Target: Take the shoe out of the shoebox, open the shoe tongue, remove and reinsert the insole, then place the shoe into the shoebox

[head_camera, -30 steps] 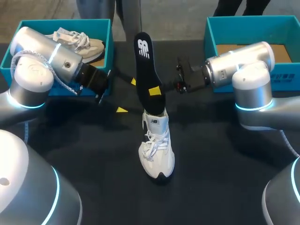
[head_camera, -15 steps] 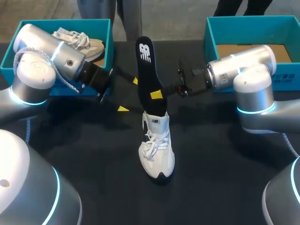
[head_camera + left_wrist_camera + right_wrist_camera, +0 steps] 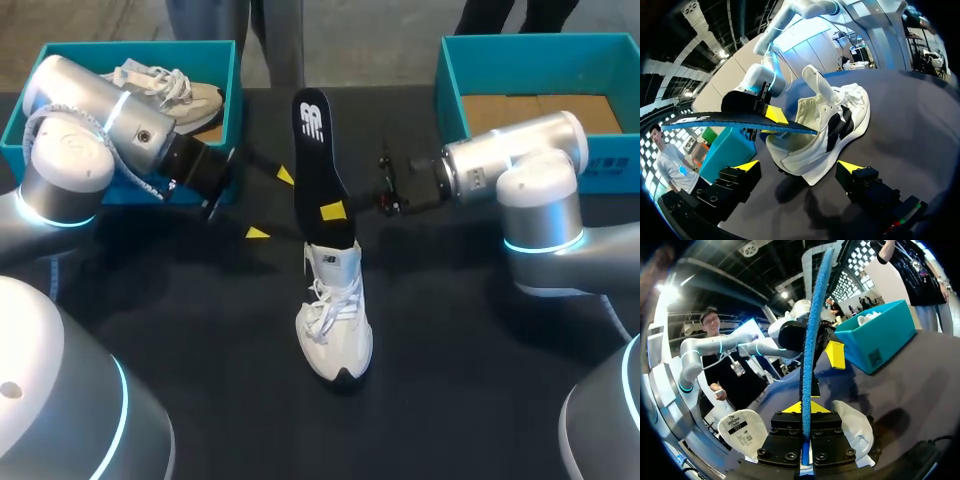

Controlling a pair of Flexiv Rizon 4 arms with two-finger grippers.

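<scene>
Right gripper (image 3: 335,210) is clamped on the insole (image 3: 318,170) low down, its lower end poking into the shoe (image 3: 335,310) sitting mid-table (image 3: 480,380). Left gripper (image 3: 270,205) hangs beside it, fingers wide apart, holding nothing. Insole looks thin, light and floppy, so I'd pinch its flat faces near the middle; the shoe's soft and could tip.

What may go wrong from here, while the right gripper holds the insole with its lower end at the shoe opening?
1. Nothing holds the shoe: the left gripper is open and apart from it, so moving the insole may drag or tip the shoe.
2. The right gripper pinches the thin insole low down, leaving its long upper end free. It may bend or twist, or slip in the fingers.
</scene>
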